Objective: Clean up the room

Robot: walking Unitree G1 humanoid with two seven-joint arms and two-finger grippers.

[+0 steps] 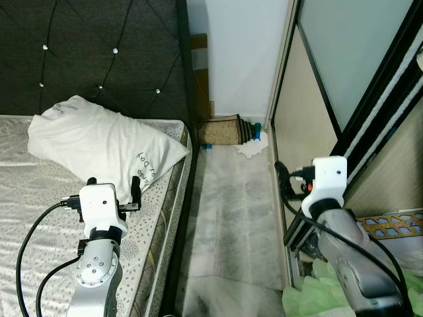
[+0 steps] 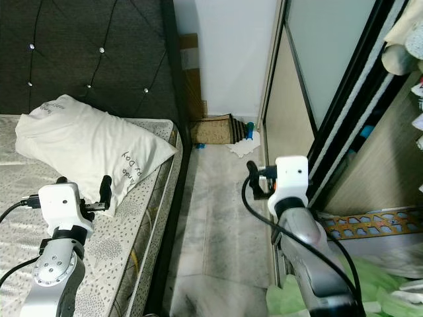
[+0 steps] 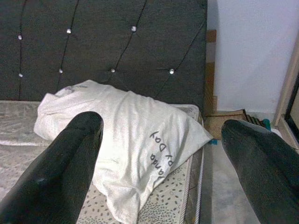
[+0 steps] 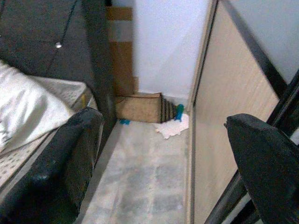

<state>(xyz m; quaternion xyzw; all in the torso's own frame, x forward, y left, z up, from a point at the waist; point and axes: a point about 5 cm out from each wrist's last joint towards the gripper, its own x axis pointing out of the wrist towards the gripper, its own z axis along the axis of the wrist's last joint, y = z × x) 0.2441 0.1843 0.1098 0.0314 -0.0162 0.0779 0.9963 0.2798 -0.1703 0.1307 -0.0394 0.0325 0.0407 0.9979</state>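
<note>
A: What's at nine o'clock?
B: The bed (image 1: 39, 198), with a dark tufted headboard (image 1: 99, 53). A white pillow (image 1: 99, 142) with handwriting on it lies on the mattress against that headboard.
A: And the left pincer (image 3: 159, 158)?
B: It hovers over the mattress just short of the pillow, fingers (image 3: 60, 168) spread wide, holding nothing.
A: Straight ahead?
B: At twelve o'clock a strip of marble floor (image 1: 231, 218) runs between bed and wardrobe (image 1: 317, 99). At its far end, by the wall, lie a folded brown mat (image 1: 221, 129), a white cloth (image 1: 252, 146) and something small and blue (image 1: 256, 129).
A: Three o'clock?
B: The right pincer (image 4: 163, 154) hangs over the floor beside the wardrobe's sliding door, also wide open and empty. Green fabric (image 1: 310, 290) lies below that arm.
</note>
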